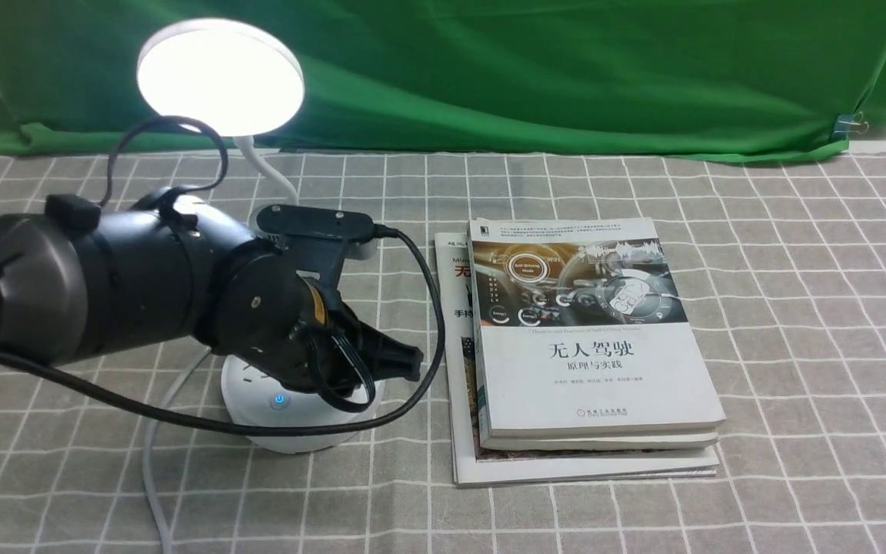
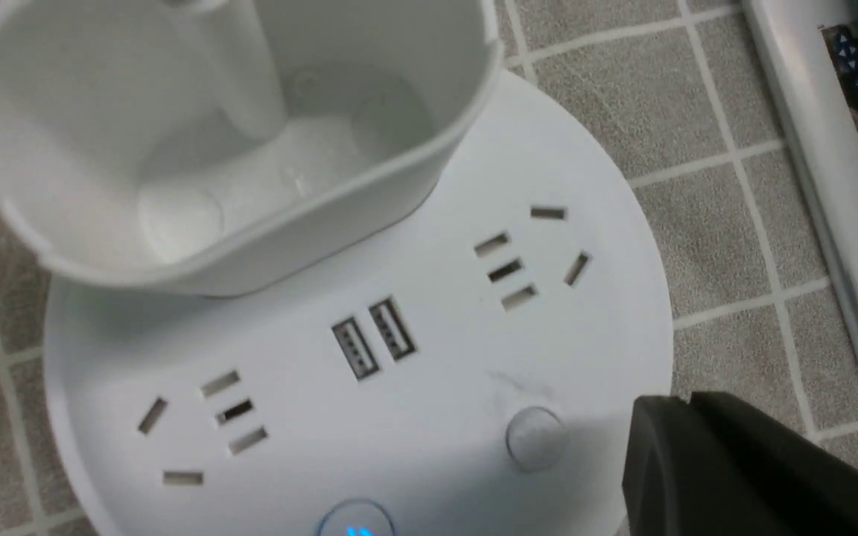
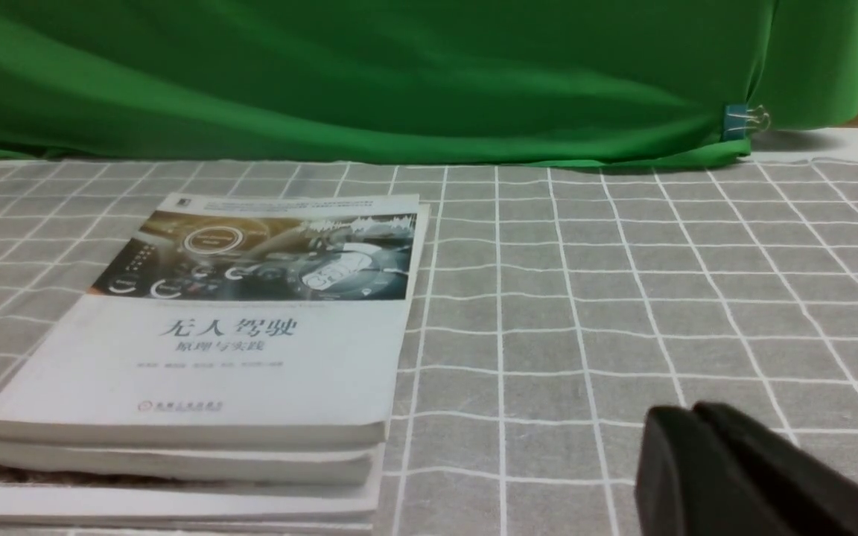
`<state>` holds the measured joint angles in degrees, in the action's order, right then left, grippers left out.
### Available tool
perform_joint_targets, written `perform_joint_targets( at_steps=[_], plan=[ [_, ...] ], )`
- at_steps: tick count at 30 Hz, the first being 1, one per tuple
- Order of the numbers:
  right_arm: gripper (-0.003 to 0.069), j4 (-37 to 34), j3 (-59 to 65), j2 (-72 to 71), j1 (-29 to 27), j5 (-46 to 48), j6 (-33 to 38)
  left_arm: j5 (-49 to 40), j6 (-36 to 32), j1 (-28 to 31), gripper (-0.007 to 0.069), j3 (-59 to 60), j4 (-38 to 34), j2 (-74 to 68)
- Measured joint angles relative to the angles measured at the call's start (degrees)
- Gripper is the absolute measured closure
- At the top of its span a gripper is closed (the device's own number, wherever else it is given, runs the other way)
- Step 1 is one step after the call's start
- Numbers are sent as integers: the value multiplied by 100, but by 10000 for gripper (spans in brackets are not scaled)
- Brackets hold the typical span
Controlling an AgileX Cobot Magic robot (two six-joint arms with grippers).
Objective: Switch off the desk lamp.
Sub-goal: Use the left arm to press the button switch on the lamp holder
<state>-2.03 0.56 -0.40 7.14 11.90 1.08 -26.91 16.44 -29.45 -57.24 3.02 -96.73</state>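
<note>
Lamp: the desk lamp (image 1: 220, 77) stands on the grey checked tablecloth (image 1: 797, 308), on the robot's left side, just left of the stack of books (image 1: 589, 338).
Head: a flat round disc, lit and glowing white, raised at the back in front of the green cloth (image 1: 566, 69).
Neck: the thin white neck (image 1: 274, 173) curves down from the head and passes behind the left arm.
Base: the round white base (image 2: 414, 417) carries sockets and two USB ports. The cup holder (image 2: 213, 134) sits on its rear part, with a white stem rising inside it.
Buttons: the blue-lit button (image 2: 354, 521) is at the base's front edge, with the grey button (image 2: 535, 439) beside it.
Left gripper: the left gripper (image 1: 411, 360) hangs over the front of the base on the books' side, fingers pressed together with nothing between them. In the wrist view its tip is just beside the grey button, and contact cannot be told.
Right gripper: the right gripper (image 3: 693, 447) shows only in its own wrist view, fingers together and holding nothing, above bare tablecloth to the right of the books.
Cord: a white cord (image 1: 154, 431) runs from the base toward the near edge.
</note>
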Motion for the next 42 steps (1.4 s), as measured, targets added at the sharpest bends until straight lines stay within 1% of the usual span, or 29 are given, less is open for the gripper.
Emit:
perform_joint_targets(
  at_steps=[6,18,26,28,33,36,39,40,41,42],
  plan=[
    [622,0,0,0,0,0,0,0,35,105,617,2,110,-121],
    [622,0,0,0,0,0,0,59,123,105,617,-48,180,-433],
    [622,0,0,0,0,0,0,-17,123,105,617,-31,128,-257],
    [622,0,0,0,0,0,0,-155,123,105,617,15,62,-31],
    [622,0,0,0,0,0,0,-178,123,105,617,159,7,339],
    [622,0,0,0,0,0,0,-224,123,105,617,540,-98,627],
    [622,0,0,0,0,0,0,-60,123,105,617,1265,-233,1479],
    [622,0,0,0,0,0,0,-59,123,105,617,1311,-233,1545],
    [622,0,0,0,0,0,0,117,123,105,617,1728,-302,2141],
    [622,0,0,0,0,0,0,197,123,105,617,1870,-302,2458]
  ],
)
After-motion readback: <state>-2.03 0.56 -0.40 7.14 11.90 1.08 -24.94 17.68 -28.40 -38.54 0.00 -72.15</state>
